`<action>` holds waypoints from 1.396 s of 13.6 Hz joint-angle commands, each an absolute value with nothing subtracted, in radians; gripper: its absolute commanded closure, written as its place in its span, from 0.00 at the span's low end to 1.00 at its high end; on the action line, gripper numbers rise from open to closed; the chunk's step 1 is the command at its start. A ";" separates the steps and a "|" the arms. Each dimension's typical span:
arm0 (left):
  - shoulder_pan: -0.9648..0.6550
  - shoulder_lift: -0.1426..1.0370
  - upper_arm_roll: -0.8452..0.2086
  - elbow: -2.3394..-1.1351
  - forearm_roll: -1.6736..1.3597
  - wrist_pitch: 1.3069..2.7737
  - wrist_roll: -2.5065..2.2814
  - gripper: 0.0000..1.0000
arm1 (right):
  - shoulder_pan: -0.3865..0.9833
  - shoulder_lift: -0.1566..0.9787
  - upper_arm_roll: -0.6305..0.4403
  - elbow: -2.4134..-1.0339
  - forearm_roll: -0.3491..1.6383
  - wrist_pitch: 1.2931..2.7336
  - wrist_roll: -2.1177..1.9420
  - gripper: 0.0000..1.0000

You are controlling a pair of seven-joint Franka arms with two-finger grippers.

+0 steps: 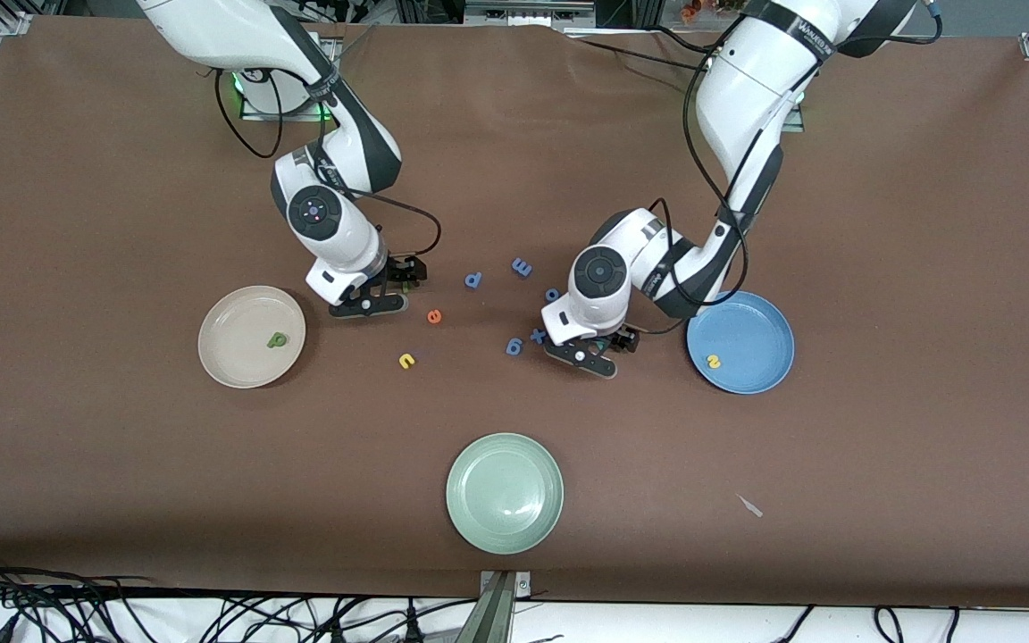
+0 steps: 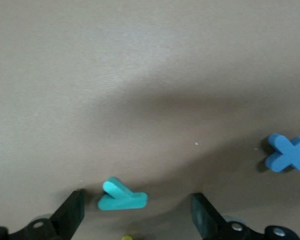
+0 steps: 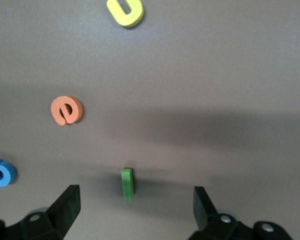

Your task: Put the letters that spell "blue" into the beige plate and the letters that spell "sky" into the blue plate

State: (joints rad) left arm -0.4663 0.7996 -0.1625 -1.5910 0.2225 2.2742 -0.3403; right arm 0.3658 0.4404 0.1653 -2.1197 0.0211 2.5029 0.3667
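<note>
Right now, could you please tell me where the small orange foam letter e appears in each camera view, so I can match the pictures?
Front view: the small orange foam letter e lies on the brown table, beside the right claw.
Left wrist view: not in it.
Right wrist view: it shows partway between the yellow foam letter u and a blue foam letter.
Shared landmark: the yellow u, which lies nearer the front camera than the e.
</note>
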 commanded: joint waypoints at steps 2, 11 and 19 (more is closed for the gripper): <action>-0.476 0.815 -0.156 -1.572 0.249 2.270 -0.319 0.11 | 0.373 0.469 0.164 -2.131 -0.015 2.540 0.379 0.03; -0.451 0.789 -0.155 -1.574 0.249 2.246 -0.324 0.60 | 0.382 0.497 0.164 -2.123 -0.015 2.542 0.382 0.85; -0.408 0.700 -0.152 -1.565 0.247 2.128 -0.322 0.61 | 0.367 0.446 0.071 -1.962 -0.012 2.280 0.299 1.00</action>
